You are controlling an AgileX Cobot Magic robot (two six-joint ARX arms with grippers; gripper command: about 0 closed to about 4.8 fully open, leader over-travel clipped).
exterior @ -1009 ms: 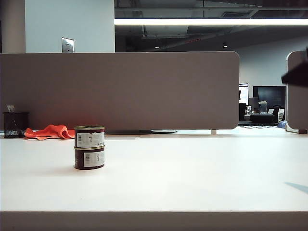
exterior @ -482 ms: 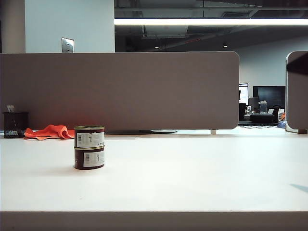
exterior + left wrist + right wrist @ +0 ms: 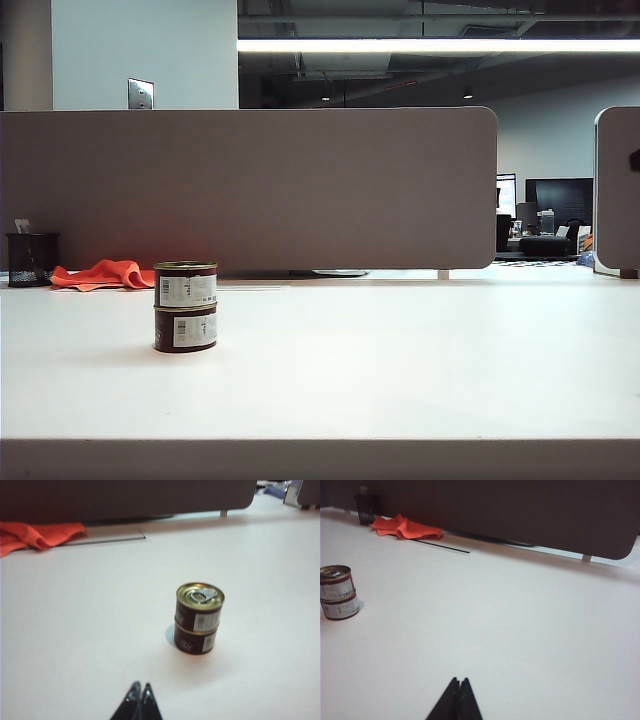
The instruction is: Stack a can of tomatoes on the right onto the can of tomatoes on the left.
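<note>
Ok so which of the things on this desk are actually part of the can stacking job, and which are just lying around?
Part of the job:
- top tomato can, sitting on the other
- bottom tomato can
- left gripper, shut, short of the stack
- right gripper, shut, well off to the side

Just lying about:
- orange cloth by the divider
- black mesh cup
- grey divider panel

Two tomato cans, stacked. Upper can [image 3: 186, 284] sits upright on lower can [image 3: 185, 329], walls roughly flush, touching rim to base. Both short, round, dark brown w/ gold rims & white label panels w/ small print; can't read text. Upper can's lid gold, silver pull-tab [image 3: 202, 596] lying flat, unopened. Stack stands on white tabletop [image 3: 400, 360], left part, between front & back edges, closer to back, well apart from right edge.
</note>
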